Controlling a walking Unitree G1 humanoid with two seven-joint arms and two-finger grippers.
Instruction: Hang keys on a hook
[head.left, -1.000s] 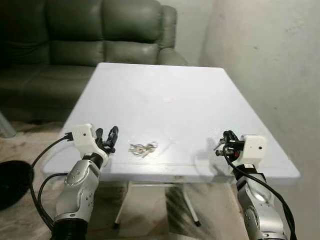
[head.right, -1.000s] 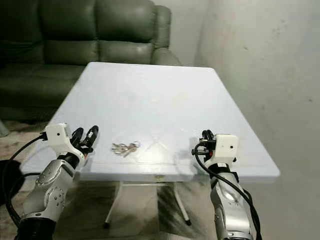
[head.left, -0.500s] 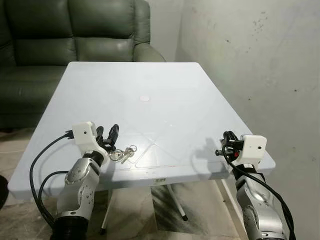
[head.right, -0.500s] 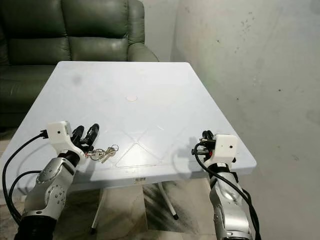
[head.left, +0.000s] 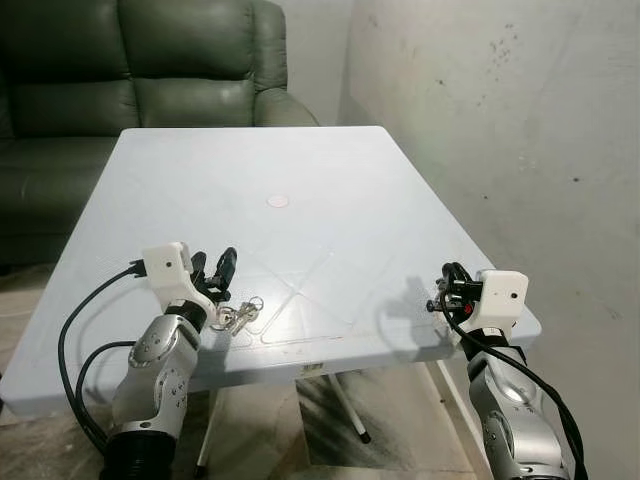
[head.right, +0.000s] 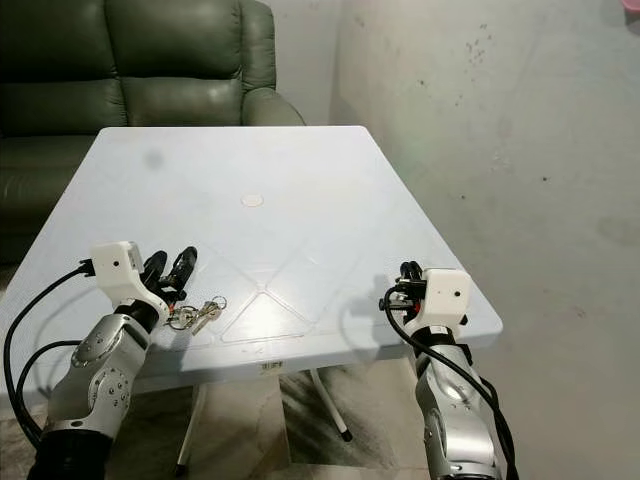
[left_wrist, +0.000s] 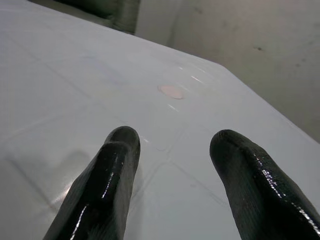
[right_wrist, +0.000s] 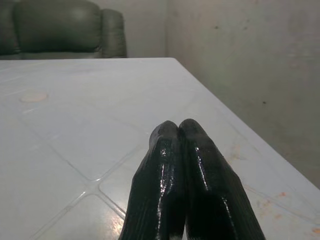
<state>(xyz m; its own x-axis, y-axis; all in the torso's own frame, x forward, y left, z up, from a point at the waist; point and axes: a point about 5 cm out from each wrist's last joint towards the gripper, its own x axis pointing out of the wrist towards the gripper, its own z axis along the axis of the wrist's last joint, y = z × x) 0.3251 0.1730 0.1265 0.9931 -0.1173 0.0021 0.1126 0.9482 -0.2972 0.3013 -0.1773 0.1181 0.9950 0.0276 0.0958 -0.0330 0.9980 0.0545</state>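
Firstly, the left eye view: a bunch of keys (head.left: 238, 317) lies flat on the white table (head.left: 330, 190), close to its near edge and toward the left. The left gripper (head.left: 217, 276) hovers just left of the bunch and slightly beyond it, its two black fingers spread, tips pointing over the tabletop. The keys are not between the fingers; whether a fingertip touches them cannot be told. The right gripper (head.left: 447, 285) is held at the table's near right corner, well apart from the keys. A dark green sofa (head.left: 150, 70) stands behind the far edge, and a stained grey wall (head.left: 520, 110) runs along the right.

Right eye view: same layout. The keys (head.right: 196, 314) sit just right of the left gripper (head.right: 172, 270), with a small round mark (head.right: 252, 200) at the table's centre.

Left wrist view: the fingers (left_wrist: 100, 195) are clearly apart, bare tabletop visible in the gap, the round mark (left_wrist: 171, 91) beyond. The keys are out of this frame.

Right wrist view: the fingers (right_wrist: 170, 190) are pressed together with nothing between them, a detail the head views leave unclear. The sofa (right_wrist: 60, 30) and wall (right_wrist: 240, 55) lie beyond.
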